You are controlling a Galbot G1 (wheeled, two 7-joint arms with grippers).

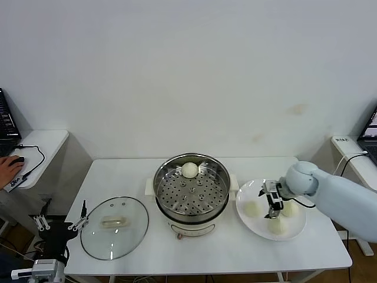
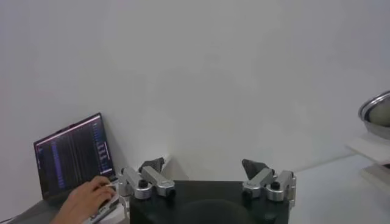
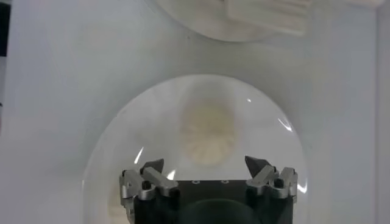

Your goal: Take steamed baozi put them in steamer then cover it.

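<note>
The steamer (image 1: 191,194) stands mid-table with one baozi (image 1: 189,170) on its perforated tray, at the far side. Three more baozi lie on a white plate (image 1: 259,229) to the right of it: one on the left (image 1: 252,209), one on the right (image 1: 289,207), one in front (image 1: 277,225). My right gripper (image 1: 271,205) hangs open just over the plate among them. In the right wrist view it (image 3: 207,163) is open and empty, with a baozi (image 3: 208,131) just ahead of the fingertips. The cover (image 1: 113,227) lies flat on the table to the left of the steamer. My left gripper (image 1: 59,224) is parked, open, beyond the table's left front corner.
The plate also shows in the right wrist view (image 3: 122,140), with the steamer's white base (image 3: 256,15) beyond it. A side desk (image 1: 35,147) at far left holds a laptop (image 2: 73,155) and a person's hand (image 2: 85,198) on a mouse. A second laptop (image 1: 370,132) is at far right.
</note>
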